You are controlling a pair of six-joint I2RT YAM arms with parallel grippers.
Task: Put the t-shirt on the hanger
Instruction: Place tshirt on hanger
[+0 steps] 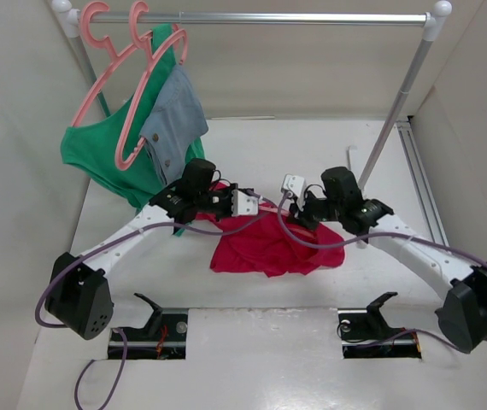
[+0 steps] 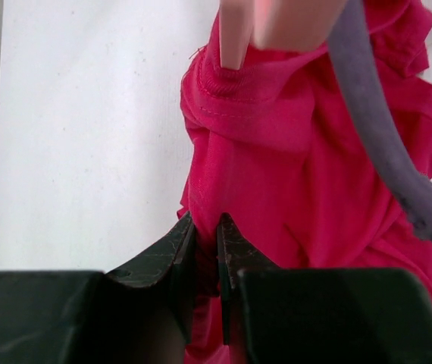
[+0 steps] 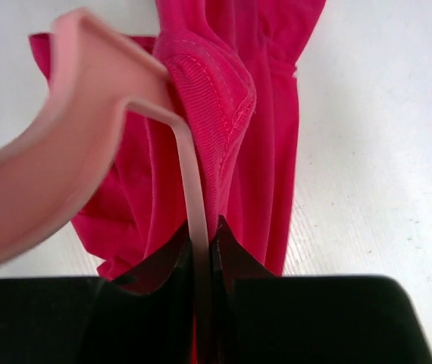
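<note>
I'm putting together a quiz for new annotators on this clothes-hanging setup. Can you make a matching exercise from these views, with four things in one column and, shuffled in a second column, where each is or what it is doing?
Things
1. left gripper
2. right gripper
3. green garment
4. t-shirt

States
A. hangs from the rail at the back left
B. lies bunched between the two arms
C. shut on red cloth
D. shut on a thin bar of the hanger

Pairs: 1-C, 2-D, 3-A, 4-B
</note>
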